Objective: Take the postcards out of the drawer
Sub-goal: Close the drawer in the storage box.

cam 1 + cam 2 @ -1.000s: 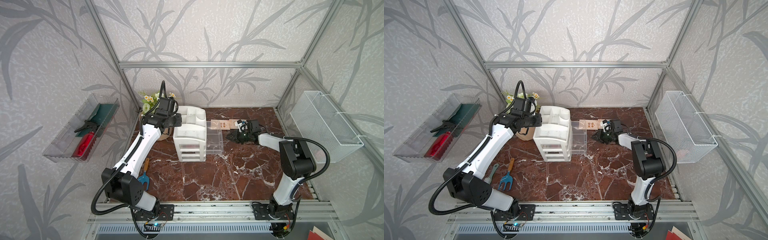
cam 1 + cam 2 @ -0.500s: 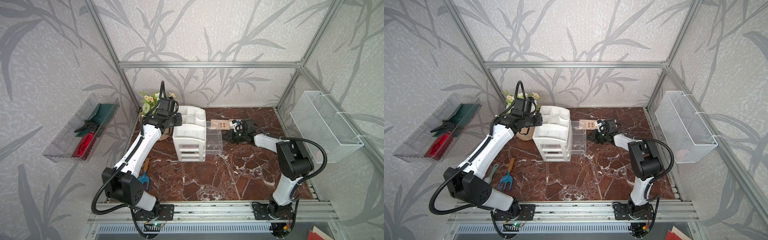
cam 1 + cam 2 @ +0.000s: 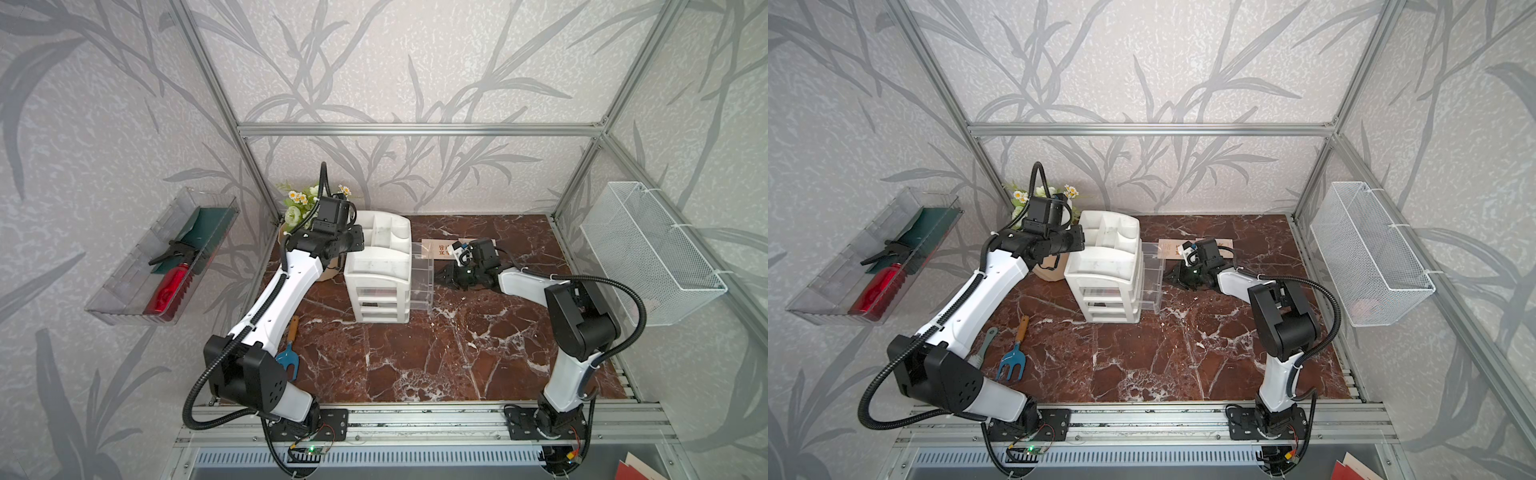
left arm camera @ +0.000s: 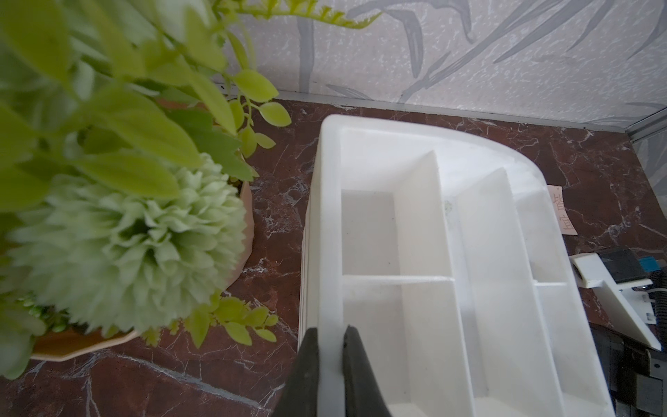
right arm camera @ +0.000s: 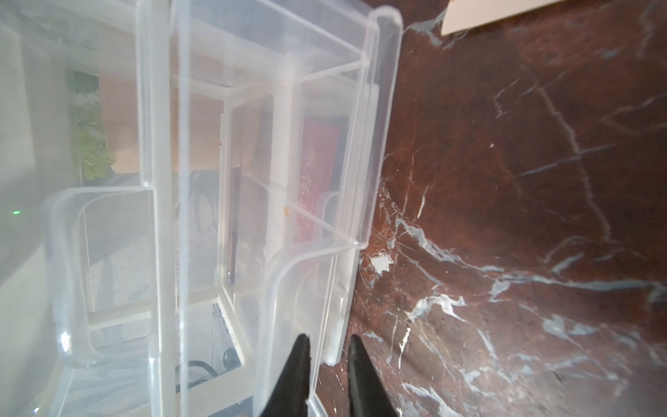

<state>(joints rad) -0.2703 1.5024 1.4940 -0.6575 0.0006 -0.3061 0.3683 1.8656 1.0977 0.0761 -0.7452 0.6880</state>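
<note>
Red postcard (image 5: 317, 180), gold characters seemingly, lies blurred inside see-through drawer (image 5: 375, 137).

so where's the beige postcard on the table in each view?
Top views: beige postcard lies flat behind the right gripper, right of the white organiser.
Left wrist: sliver past the organiser's rim.
Right wrist: one corner at the frame edge.
Shared landmark: the organiser.

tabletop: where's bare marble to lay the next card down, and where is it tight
Free: the broad marble in front of the organiser, between the arm bases. Tight: around the pulled-out drawer, where the right gripper works, and beside the beige postcard already lying behind it.
</note>
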